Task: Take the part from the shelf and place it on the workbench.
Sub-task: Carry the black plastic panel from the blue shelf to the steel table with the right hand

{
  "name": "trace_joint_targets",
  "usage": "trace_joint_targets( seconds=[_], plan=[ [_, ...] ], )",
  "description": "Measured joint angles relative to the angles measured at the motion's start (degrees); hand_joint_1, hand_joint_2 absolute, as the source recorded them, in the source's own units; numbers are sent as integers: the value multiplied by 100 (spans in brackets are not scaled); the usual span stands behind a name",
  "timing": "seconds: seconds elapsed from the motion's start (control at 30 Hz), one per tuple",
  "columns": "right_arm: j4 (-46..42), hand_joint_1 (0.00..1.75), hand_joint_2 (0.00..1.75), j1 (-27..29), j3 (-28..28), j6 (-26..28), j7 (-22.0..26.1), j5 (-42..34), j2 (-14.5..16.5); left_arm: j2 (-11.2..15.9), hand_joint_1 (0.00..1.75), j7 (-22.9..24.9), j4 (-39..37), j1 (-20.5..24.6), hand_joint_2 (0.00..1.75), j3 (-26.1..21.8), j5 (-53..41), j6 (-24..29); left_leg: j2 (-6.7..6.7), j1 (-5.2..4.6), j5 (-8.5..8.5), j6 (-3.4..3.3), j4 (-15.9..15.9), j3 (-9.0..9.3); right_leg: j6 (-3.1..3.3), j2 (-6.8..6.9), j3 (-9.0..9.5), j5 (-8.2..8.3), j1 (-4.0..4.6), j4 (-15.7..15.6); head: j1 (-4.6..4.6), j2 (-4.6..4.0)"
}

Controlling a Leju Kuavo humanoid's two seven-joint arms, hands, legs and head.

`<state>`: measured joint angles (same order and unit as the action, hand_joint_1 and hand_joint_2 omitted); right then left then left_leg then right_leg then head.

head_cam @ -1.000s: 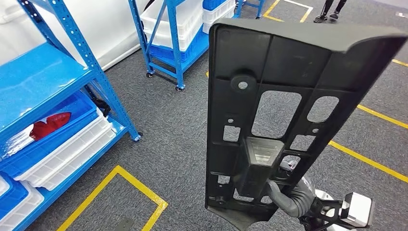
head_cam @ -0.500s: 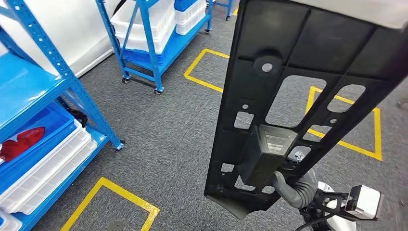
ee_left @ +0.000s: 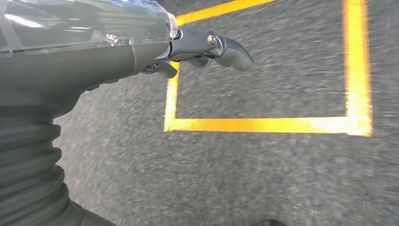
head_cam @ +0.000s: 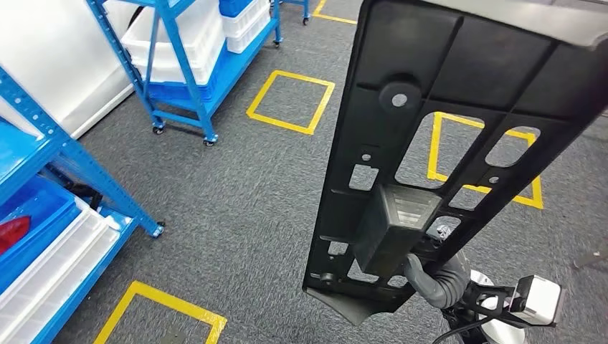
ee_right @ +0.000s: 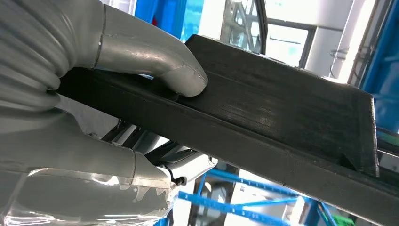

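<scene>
The right hand [head_cam: 436, 281] is gripping the part [head_cam: 437, 143] near its lower end and carrying it upright in front of the robot, well above the floor. The part is a long, flat panel of matte black moulded plastic, ribbed on the side facing the head camera, with rounded rectangular cut-outs, small square openings, a round boss with a pale hole near the top and a blocky raised housing low down. Its top edge is flaring out into a wide lip. In the right wrist view the thick grey thumb [ee_right: 155, 61] is pressing down on the part's [ee_right: 282, 117] finely grained black edge, with the smooth grey palm cover clamping from the other side.

The left hand [ee_left: 197, 47] is hanging over the carpet [ee_left: 263, 179], holding nothing; its dark metallic fingers [ee_left: 230, 47] are curling loosely, a little apart from one another.

Underfoot, the carpet [head_cam: 244, 215] is showing as coarse, speckled grey, marked with yellow tape squares [head_cam: 290, 102]. A blue steel shelf on castors [head_cam: 188, 79], its uprights perforated, is standing at the upper left with white plastic crates [head_cam: 179, 39] stacked on it. Another blue rack [head_cam: 57, 186] is running along the left edge, holding more white trays [head_cam: 54, 269] and a blue bin with something red [head_cam: 11, 233] inside.
</scene>
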<state>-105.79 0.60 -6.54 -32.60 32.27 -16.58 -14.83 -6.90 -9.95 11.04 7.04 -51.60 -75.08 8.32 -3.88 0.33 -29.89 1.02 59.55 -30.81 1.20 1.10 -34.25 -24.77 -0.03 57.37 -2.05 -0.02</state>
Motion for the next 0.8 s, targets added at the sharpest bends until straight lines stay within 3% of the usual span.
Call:
trace_joint_targets(
  seconds=[0.07, 0.1, 0.13, 0.17, 0.23, 0.3, 0.37, 0.43, 0.5, 0.57, 0.63, 0.67, 0.7, 0.73, 0.8],
  plan=[
    [-3, 169, 175, 56, 12, 32, 65, 2, 42, 21, 0, -31, 0, -13, 175, 0, 2, 7, 263, 12, -368, 18, 700, -316, 46, -112, 23, 11, -15, -24, 0, 1],
    [-2, 169, 175, 97, 20, 50, 87, 3, 61, 25, 0, -35, 0, -24, 175, 0, 3, 7, 324, 14, -527, 26, 1106, -518, 56, -176, 23, 10, -12, -22, -1, 1],
    [-2, 169, 175, 143, 31, 66, 104, 5, 81, 33, 0, -35, 0, -35, 175, -1, 3, 7, 348, 17, -593, 33, 1393, -676, 57, -250, 26, 6, -11, -18, -1, 1],
    [-2, 169, 175, 182, 44, 76, 112, 9, 96, 41, 0, -30, 0, -42, 175, -2, 3, 5, 355, 21, -532, 38, 1461, -741, 55, -326, 30, 2, -13, -11, -1, 0],
    [-2, 169, 175, 228, 67, 80, 121, 18, 120, 62, 0, -12, 0, -45, 175, -3, 3, -1, 411, 43, -99, 39, 918, -555, 31, -484, 50, -20, -24, 17, -1, 0],
    [-2, 169, 175, 237, 79, 73, 128, 28, 138, 80, 0, 6, 0, -51, 175, -6, 10, -10, 618, 75, 246, 29, 167, -246, -17, -627, 45, -58, -26, 78, -1, 0],
    [1, 169, 175, 245, 92, 57, 142, 35, 143, 88, 0, 16, 0, -65, 175, -16, 31, -13, 740, 78, 282, -4, -102, -133, -85, -739, 2, -66, -29, 117, -1, 1],
    [10, 169, 175, 266, 115, 27, 173, 21, 141, 93, 0, 18, 0, -75, 175, -36, 56, -4, 649, 68, 298, -78, -134, -120, -160, -820, -32, -49, -47, 111, -1, 1],
    [25, 169, 175, 265, 150, -7, 203, -5, 139, 96, 0, 7, 0, -82, 175, -52, 78, 11, 533, 77, 333, -163, -185, -101, -217, -646, -120, -161, -44, 279, 0, 0],
    [52, 169, 175, 246, 181, -17, 215, -17, 140, 107, 0, -1, 0, -107, 175, -60, 96, 28, 408, 67, 341, -212, -212, -92, -260, -316, -420, -494, -42, 900, 0, 0],
    [91, 169, 175, 247, 200, -15, 216, -19, 142, 117, 0, 1, 0, -140, 175, -67, 104, 40, 273, 42, 328, -232, -211, -94, -296, -167, -799, -801, -71, 1664, -1, -1],
    [110, 169, 175, 253, 210, -14, 216, -20, 143, 119, 0, 4, 0, -150, 175, -69, 104, 42, 207, 33, 321, -234, -210, -92, -307, -146, -888, -824, -84, 1838, -1, 0],
    [127, 169, 175, 257, 226, -15, 216, -22, 142, 119, 0, 8, 0, -153, 175, -70, 103, 42, 147, 29, 313, -231, -210, -87, -310, -131, -851, -737, -90, 1768, -1, 0],
    [140, 169, 175, 260, 248, -16, 218, -26, 135, 119, 0, 13, 0, -153, 175, -70, 101, 41, 92, 28, 302, -222, -210, -74, -305, -98, -680, -554, -91, 1446, -1, 0],
    [150, 169, 175, 264, 310, -26, 232, -50, 103, 119, 0, 21, 0, -150, 175, -70, 93, 38, 0, 12, 270, -184, -206, -38, -256, 113, -202, -213, -60, 558, -1, 0]
  ],
)
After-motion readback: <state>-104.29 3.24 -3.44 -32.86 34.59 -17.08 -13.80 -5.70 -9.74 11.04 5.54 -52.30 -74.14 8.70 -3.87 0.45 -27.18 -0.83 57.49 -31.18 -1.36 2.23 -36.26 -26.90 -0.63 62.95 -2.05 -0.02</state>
